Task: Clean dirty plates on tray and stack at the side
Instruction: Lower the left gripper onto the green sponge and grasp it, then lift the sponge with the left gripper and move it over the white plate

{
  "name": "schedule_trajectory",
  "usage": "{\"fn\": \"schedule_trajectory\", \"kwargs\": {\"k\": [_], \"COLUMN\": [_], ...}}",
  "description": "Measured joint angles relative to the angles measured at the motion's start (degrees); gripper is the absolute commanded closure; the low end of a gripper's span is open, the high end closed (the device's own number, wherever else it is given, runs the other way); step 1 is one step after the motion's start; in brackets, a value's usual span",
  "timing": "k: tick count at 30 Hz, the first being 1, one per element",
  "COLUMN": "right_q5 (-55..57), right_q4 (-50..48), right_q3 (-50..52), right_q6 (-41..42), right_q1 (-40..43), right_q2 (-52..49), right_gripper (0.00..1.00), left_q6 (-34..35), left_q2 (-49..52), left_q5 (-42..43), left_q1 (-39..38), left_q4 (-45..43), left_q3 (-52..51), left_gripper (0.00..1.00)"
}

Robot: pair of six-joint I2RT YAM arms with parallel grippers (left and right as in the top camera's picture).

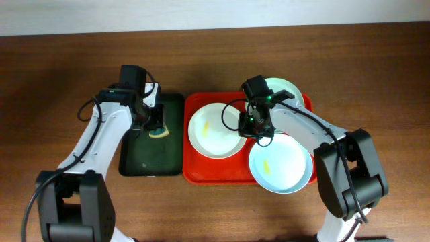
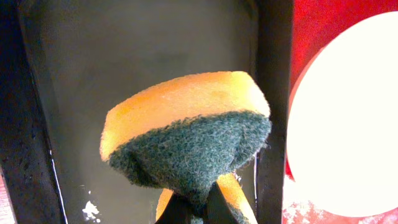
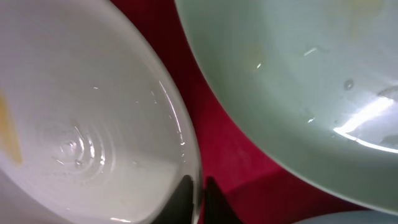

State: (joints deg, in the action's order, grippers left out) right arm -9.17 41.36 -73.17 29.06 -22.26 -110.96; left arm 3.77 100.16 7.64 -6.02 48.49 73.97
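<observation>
The red tray [image 1: 201, 169] holds three plates. A white plate [image 1: 215, 131] with a small yellow smear lies at its left. One mint plate [image 1: 287, 89] sits at the back right, and a pale blue plate [image 1: 282, 165] with a yellow smear sits at the front right. My right gripper [image 3: 198, 198] is at the white plate's [image 3: 81, 124] right rim, which runs between its two fingers. Beside it is the mint plate [image 3: 298, 74]. My left gripper [image 2: 196, 211] is shut on a yellow sponge [image 2: 186, 124], green scouring side towards the camera, above the dark green tray [image 2: 124, 56].
The dark green tray [image 1: 144, 161] lies just left of the red tray, their rims nearly touching. Brown wooden table surrounds both trays. A few white specks lie on the green tray's floor [image 2: 90, 211]. Both arm bases stand at the front edge.
</observation>
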Motion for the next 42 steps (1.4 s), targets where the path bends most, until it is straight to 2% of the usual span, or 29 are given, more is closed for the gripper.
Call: {"fn": "schedule_trajectory", "kwargs": {"k": [4,6,7,8,9,10,11,12,13,25,31,33,34,35,36,42], "right_q5": [-0.63,-1.16,-1.31,-1.42,-1.49,-1.55,-1.68,-1.73,-1.75,-1.68,-1.7,-1.7,-1.68,-1.7,-1.68,-1.77], "right_q4": [0.0,0.02,0.02,0.0,0.02,0.0,-0.02,0.0,-0.04,-1.33,-1.38,-1.36,-1.36,-1.36,-1.36,-1.57], "right_q3": [0.0,0.0,0.0,0.0,0.0,0.0,0.0,0.0,0.0,0.02,0.02,0.02,0.02,0.02,0.02,0.02], "right_q6": [0.37,0.26,0.33,0.33,0.55,0.35,0.15,0.24,0.37,0.28,0.26,0.15,-0.31,-0.5,-0.74,-1.05], "right_q1": [0.0,0.0,0.0,0.0,0.0,0.0,0.0,0.0,0.0,0.0,0.0,0.0,0.0,0.0,0.0,0.0], "right_q2": [0.0,0.0,0.0,0.0,0.0,0.0,0.0,0.0,0.0,0.0,0.0,0.0,0.0,0.0,0.0,0.0], "right_gripper": [0.96,0.96,0.87,0.71,0.59,0.58,0.66,0.85,0.96,0.96,0.95,0.83,0.82,0.82,0.95,0.96], "left_q6": [-1.18,-1.22,-1.22,-1.22,-1.25,-1.25,-1.22,-1.25,-1.25,-1.09,-0.96,-0.96,-0.96,-0.96,-0.96,-0.96], "left_q2": [0.0,0.02,0.02,0.02,0.02,0.02,0.02,0.02,0.02,0.02,0.04,0.02,0.02,0.04,0.02,0.02], "left_q5": [0.46,0.11,-0.04,-0.15,-0.17,-0.17,-0.15,-0.15,-0.15,-0.87,-3.45,-3.37,-3.32,-3.23,-3.17,-3.15], "left_q1": [0.0,0.0,0.0,0.0,0.0,0.0,0.0,-0.02,0.0,0.0,0.0,0.0,-0.02,0.0,0.0,0.0], "left_q4": [1.84,2.29,2.36,2.45,2.54,2.56,2.54,2.54,2.56,4.72,7.87,7.87,7.89,7.93,8.04,8.15], "left_q3": [0.11,0.11,0.11,0.11,0.11,0.11,0.11,0.11,0.11,0.2,4.07,4.92,5.11,5.14,5.11,5.11], "left_gripper": [1.0,1.0,1.0,1.0,1.0,1.0,1.0,1.0,1.0,1.0,1.0,1.0,1.0,1.0,1.0,1.0]}}
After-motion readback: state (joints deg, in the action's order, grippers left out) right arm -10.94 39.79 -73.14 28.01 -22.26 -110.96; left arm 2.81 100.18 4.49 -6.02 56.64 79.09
